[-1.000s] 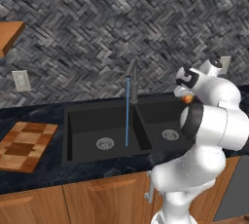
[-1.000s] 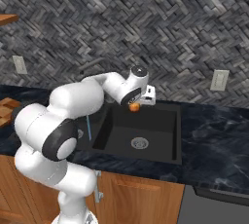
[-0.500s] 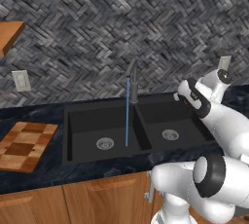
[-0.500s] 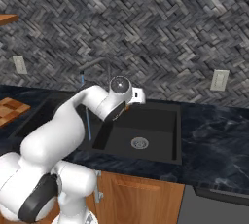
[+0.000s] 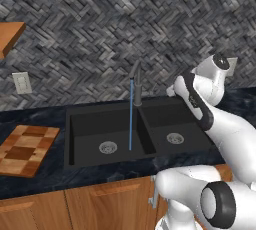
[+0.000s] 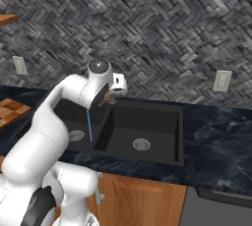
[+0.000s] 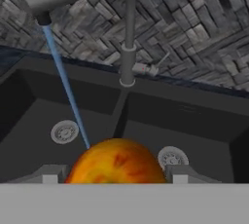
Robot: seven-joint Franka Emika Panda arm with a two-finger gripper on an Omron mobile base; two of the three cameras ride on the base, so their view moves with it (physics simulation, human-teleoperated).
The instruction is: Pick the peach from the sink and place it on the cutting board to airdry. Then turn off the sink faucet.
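The claw (image 7: 115,177) grips the peach (image 7: 116,162) between its two fingers, held up above the sink (image 7: 194,121). Beyond it the faucet (image 7: 127,38) pours a thin blue stream (image 7: 65,86) into the left basin. The cutting board (image 5: 25,150) lies on the counter (image 5: 60,174) left of the sink.

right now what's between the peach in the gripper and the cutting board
In the left base view, the running faucet and the sink's left basin lie between the gripper and cutting board. The peach shows in the hand view.
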